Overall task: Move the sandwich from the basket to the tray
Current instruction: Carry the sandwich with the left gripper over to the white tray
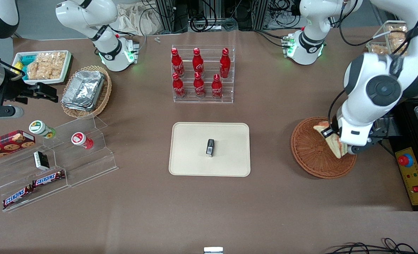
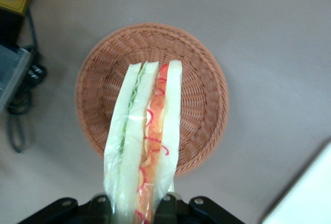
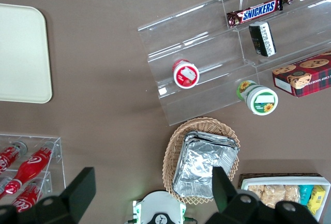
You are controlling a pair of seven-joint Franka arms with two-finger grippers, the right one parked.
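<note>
My left gripper point(image 1: 337, 141) is shut on the sandwich point(image 1: 330, 138), a wedge of white bread in clear wrap, and holds it above the reddish-brown wicker basket point(image 1: 313, 157). In the left wrist view the sandwich point(image 2: 147, 131) hangs from the gripper point(image 2: 137, 206), showing red-orange and green filling, with the basket point(image 2: 204, 94) well below it and nothing else in it. The cream-beige tray point(image 1: 191, 155) lies at the table's middle, toward the parked arm from the basket, with a small black item point(image 1: 210, 147) on it. A tray corner point(image 2: 310, 195) shows in the wrist view.
A clear rack of red bottles point(image 1: 202, 74) stands farther from the front camera than the tray. A yellow control box with a red button point(image 1: 410, 173) lies beside the basket. An acrylic stand with snacks point(image 1: 53, 162), a tan basket of foil containers point(image 1: 85, 90) and a white snack tray point(image 1: 43, 65) sit at the parked arm's end.
</note>
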